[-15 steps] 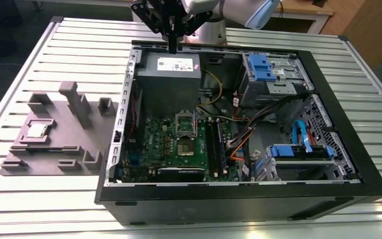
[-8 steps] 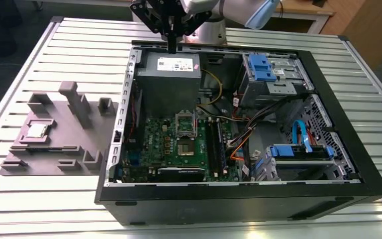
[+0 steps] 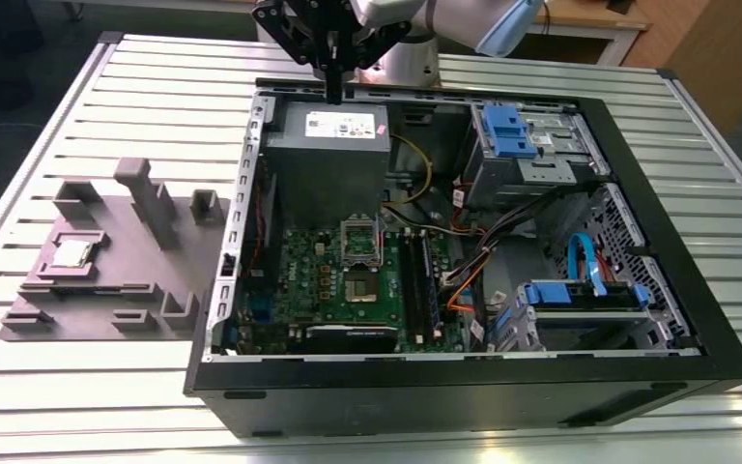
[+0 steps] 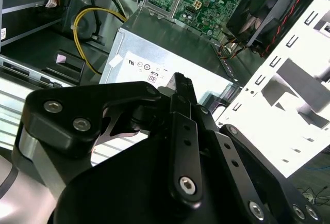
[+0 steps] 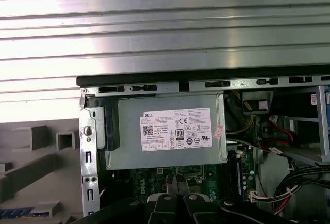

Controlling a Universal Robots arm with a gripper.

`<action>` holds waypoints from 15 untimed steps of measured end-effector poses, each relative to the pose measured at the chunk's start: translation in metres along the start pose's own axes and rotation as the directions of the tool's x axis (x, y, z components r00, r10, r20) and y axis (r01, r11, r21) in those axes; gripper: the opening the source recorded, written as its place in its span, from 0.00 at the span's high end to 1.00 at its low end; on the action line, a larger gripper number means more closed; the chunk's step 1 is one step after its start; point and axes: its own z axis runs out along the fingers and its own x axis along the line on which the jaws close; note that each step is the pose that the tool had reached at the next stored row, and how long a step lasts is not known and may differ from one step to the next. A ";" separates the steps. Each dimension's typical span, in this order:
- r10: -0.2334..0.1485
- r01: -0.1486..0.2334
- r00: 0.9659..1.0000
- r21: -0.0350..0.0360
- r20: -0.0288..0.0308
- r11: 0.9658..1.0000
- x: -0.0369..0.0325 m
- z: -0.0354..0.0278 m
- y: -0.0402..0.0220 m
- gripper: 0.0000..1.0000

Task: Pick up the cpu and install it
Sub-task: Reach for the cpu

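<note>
Pincer (image 3: 333,94) above power supply (image 3: 326,164); cpu (image 3: 72,253) well apart

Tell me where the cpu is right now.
In the exterior view, the cpu lies in a recess of the grey holder on the slatted table, to the exterior view's left of the open black computer case.
</note>
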 end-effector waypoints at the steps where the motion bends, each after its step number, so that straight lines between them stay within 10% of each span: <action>1: 0.000 0.000 1.000 0.000 0.000 1.000 0.0001 0.0000 0.0000 0.90; 15: 0.000 0.000 1.000 0.000 0.000 1.000 0.0233 0.0001 -0.0018 0.90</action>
